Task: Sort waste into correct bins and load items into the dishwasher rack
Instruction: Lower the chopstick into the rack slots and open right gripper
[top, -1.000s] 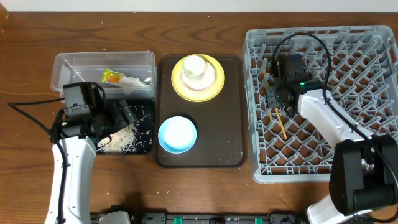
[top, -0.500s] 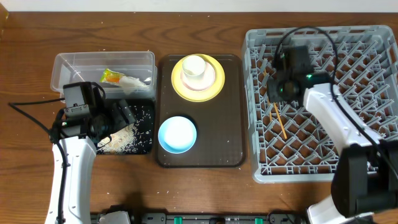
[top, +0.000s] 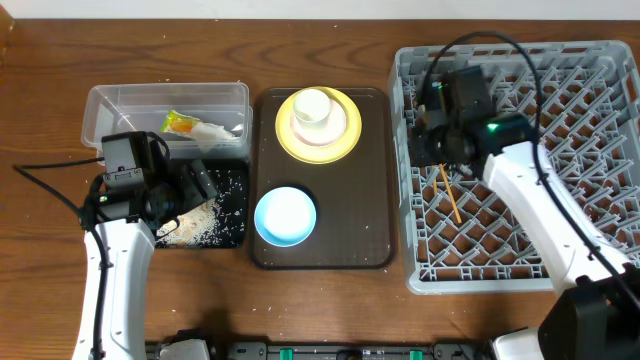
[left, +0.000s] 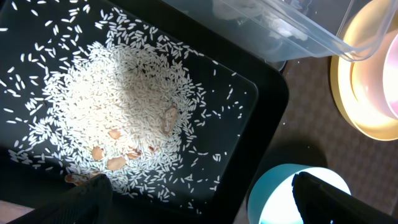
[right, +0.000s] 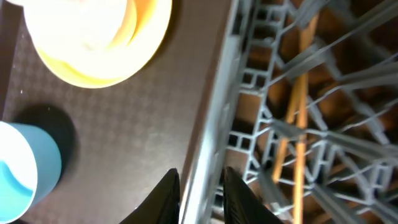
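My left gripper (top: 197, 186) (left: 208, 205) hangs wide open over the black tray (top: 236, 192) (left: 249, 137) holding the white rice (top: 195, 222) (left: 124, 106). The clear tub (top: 100, 110) holds the snack wrapper (top: 180, 123) and the white wrapper (top: 215, 130). A white cup (top: 312, 105) sits in a pink bowl (top: 342, 122) on the yellow plate (top: 290, 142) (right: 124, 56). The blue bowl (top: 285, 215) (right: 25, 168) stands nearer. My right gripper (top: 425, 138) (right: 202, 193) hovers over the left rim of the grey rack (top: 600, 100), jaws slightly apart and empty. Two chopsticks (top: 449, 195) (right: 298, 106) lie in the rack.
The plate and the blue bowl rest on a dark brown serving tray (top: 370, 200) (right: 137, 130) between the bins and the rack. Black cables run from both arms. Bare wooden tabletop (top: 330, 310) lies along the front.
My right gripper has drifted up and to the left, away from the chopstick lying in the rack and over the rack's left rim. The left arm has not moved.
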